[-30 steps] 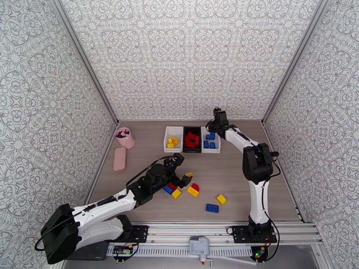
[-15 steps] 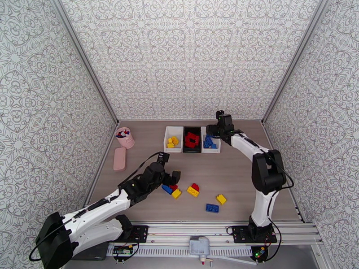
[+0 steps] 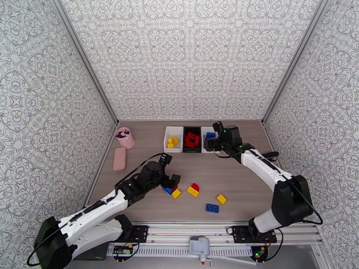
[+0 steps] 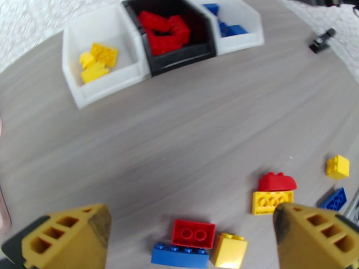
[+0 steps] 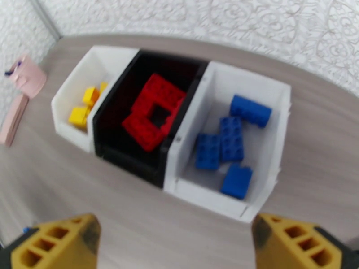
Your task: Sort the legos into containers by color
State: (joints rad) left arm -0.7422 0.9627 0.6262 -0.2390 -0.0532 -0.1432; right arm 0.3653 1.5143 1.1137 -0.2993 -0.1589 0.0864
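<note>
The left arm (image 3: pixel 105 205) and right arm (image 3: pixel 262 166) are built of white links and black joints; the left gripper (image 4: pixel 190 216) and right gripper (image 5: pixel 175 223) are tipped with yellow hollow-celled fingers (image 4: pixel 63 236)

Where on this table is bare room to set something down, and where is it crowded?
Bare: the strip between the bins and the loose legos; also between the pink case and the bins. Crowded: around the left gripper.

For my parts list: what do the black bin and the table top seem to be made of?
Black bin: probably moulded plastic, smooth thin walls with faint sheen. Table top: grey wood-grain surface, matte; likely laminate, though real wood is possible.
</note>
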